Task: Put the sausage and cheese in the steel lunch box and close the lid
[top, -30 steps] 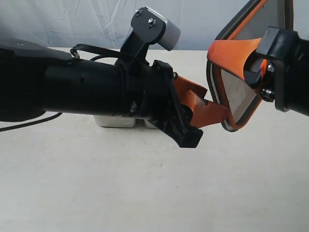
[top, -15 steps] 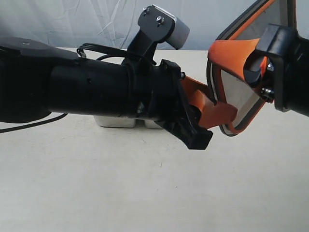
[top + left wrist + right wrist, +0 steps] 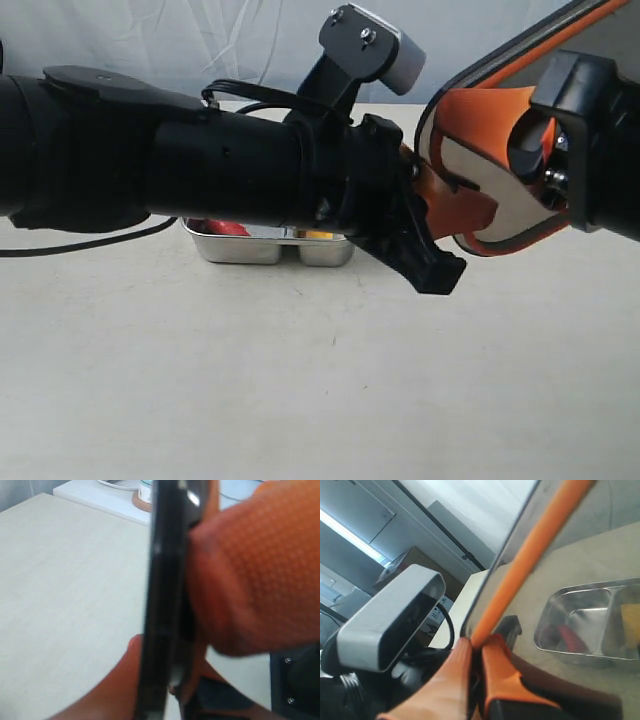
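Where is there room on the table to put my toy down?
The table in front of the lunch box, toward the camera, is all bare. There is bare table right of the box too, beneath the lid. Above the box it is crowded: the left arm and right arm meet there, holding the lid.

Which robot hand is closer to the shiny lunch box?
Left. In the exterior view the left gripper is just past the right end of the steel lunch box and a bit higher; the right gripper is higher still. Both grip the lid.
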Controlling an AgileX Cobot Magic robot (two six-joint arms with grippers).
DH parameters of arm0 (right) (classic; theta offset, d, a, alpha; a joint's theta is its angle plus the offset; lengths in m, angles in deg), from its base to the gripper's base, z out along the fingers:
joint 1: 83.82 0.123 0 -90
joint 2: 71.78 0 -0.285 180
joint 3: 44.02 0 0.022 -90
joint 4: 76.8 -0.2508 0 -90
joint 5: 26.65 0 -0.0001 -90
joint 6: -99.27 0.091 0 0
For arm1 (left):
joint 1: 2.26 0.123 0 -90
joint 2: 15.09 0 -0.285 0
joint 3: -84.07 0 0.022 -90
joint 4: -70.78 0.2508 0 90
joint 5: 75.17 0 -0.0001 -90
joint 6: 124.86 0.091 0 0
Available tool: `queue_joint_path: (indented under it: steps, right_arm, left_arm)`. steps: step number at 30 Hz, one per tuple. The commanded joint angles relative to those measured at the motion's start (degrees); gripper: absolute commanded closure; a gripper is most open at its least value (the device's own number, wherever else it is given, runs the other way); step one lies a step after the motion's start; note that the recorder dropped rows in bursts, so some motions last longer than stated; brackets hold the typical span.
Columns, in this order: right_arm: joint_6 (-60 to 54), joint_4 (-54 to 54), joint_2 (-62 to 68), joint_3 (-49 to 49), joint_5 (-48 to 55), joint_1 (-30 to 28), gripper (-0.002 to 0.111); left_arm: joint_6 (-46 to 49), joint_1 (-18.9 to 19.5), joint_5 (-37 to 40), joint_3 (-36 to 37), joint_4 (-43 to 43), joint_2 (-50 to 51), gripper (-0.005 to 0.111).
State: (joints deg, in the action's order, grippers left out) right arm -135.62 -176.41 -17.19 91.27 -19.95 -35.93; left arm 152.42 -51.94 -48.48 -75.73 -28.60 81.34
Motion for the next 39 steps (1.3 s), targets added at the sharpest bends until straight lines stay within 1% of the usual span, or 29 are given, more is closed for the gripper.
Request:
queue_joint_path:
  steps: [1, 4, 11, 12, 14, 18, 19, 20, 23, 25, 27, 30, 33, 36, 39]
  right_arm:
    - [0.56, -0.34, -0.16, 0.41, 5.16, 0.14, 0.109]
    - [0.46, 0.90, -0.16, 0.41, 5.29, 0.14, 0.109]
    - [0.69, 5.15, -0.16, -0.24, 6.01, 0.14, 0.108]
    - [0.69, 5.15, -0.16, -0.67, 6.01, 0.14, 0.104]
    - [0.79, 4.67, -0.16, -1.39, 5.89, 0.14, 0.093]
    - [0.92, 4.67, -0.16, -2.14, 6.01, 0.14, 0.057]
    - [1.10, 4.67, -0.16, -2.14, 6.30, 0.14, 0.051]
    - [1.18, 4.67, -0.16, -2.14, 6.81, 0.14, 0.048]
    - [1.18, 5.44, -0.16, -2.14, 9.89, 0.14, 0.049]
    - [1.18, 9.41, -0.16, -2.14, 10.71, 0.14, 0.052]
    - [1.98, 14.13, -0.16, -2.32, 8.77, 0.14, 0.054]
    - [6.45, 19.77, -0.16, -3.07, 0.75, 0.14, 0.054]
    - [8.53, 19.66, -0.16, -4.33, -7.30, 0.14, 0.055]
    - [8.53, 18.94, -0.04, -4.66, -13.47, 0.14, 0.064]
    - [8.04, 18.58, 1.35, -4.66, -17.69, -0.51, 0.079]
  left_arm:
    - [0.79, -0.13, -2.43, -0.22, 1.01, 0.54, 0.107]
    - [0.79, -0.13, -6.59, -0.22, 5.12, 0.54, 0.107]
    - [0.79, -0.13, -16.76, -0.22, 10.19, 0.54, 0.107]
    - [0.79, -0.13, -18.04, -0.22, 10.77, 0.54, 0.107]
    - [0.79, -0.13, -20.24, -0.22, 11.85, 0.54, 0.107]
    - [0.79, -0.13, -23.40, -0.22, 14.50, 0.54, 0.107]
    - [0.79, -0.13, -24.33, -0.22, 15.08, 0.54, 0.107]
    - [0.79, -0.13, -25.38, -0.22, 15.83, 0.54, 0.107]
    - [0.79, -0.13, -30.99, -0.22, 20.19, 0.54, 0.107]
    - [0.79, -0.13, -35.69, -0.12, 23.61, 0.54, 0.107]
    - [1.48, -0.13, -40.20, 0.19, 26.25, 0.54, 0.107]
    - [9.04, -0.13, -47.04, 1.53, 26.46, 0.54, 0.107]
    - [19.11, -0.13, -53.85, 4.07, 24.20, 0.32, 0.107]
    - [24.78, -0.13, -59.14, 7.96, 23.93, -0.53, 0.107]
    - [24.65, -0.13, -61.74, 12.78, 26.43, -2.18, 0.107]
